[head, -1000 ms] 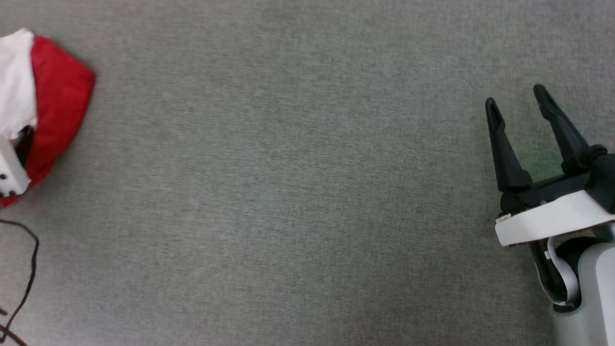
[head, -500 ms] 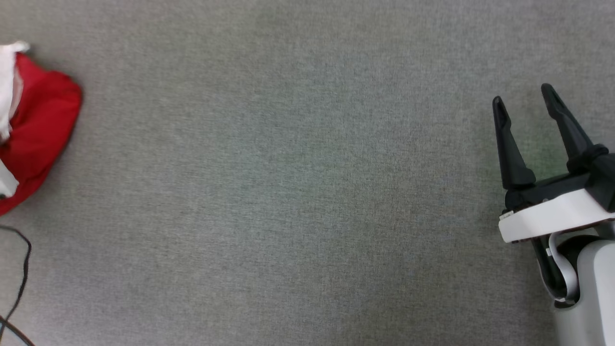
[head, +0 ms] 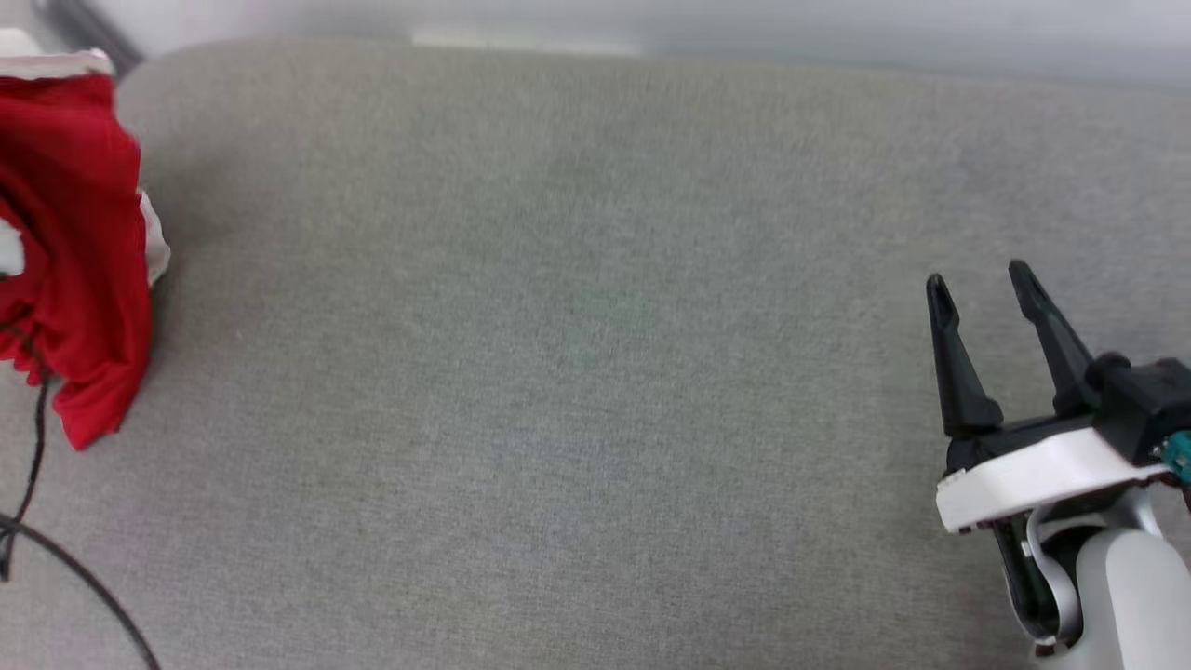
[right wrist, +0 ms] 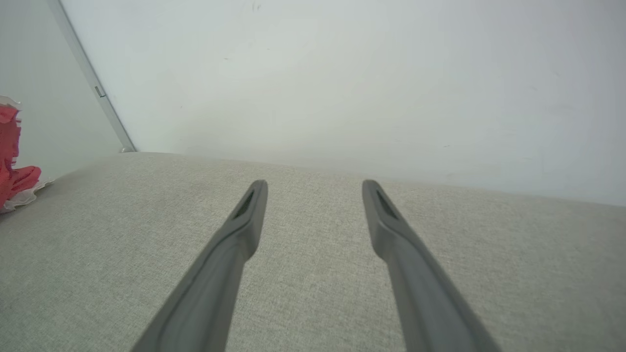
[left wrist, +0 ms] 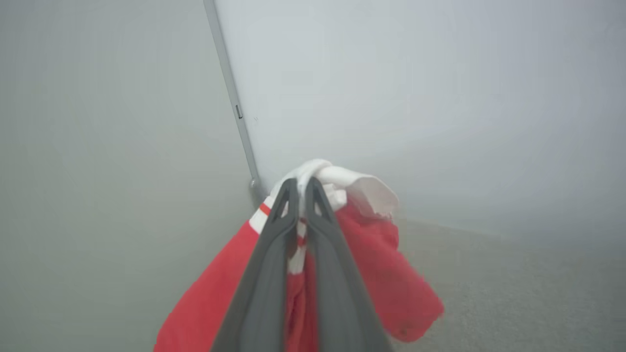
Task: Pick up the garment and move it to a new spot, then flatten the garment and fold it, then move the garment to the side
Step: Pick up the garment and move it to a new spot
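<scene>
Garment (left wrist: 386,278) between closed left fingers (left wrist: 266,274), well apart from right fingers (right wrist: 230,254)

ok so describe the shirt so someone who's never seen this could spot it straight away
Start from the broad grey fabric surface and go to its far left edge. There the garment hangs bunched from the shut left gripper. Its bright red body, white sleeve and red-and-white striped trim set it apart from the plain grey cloth around it.
</scene>
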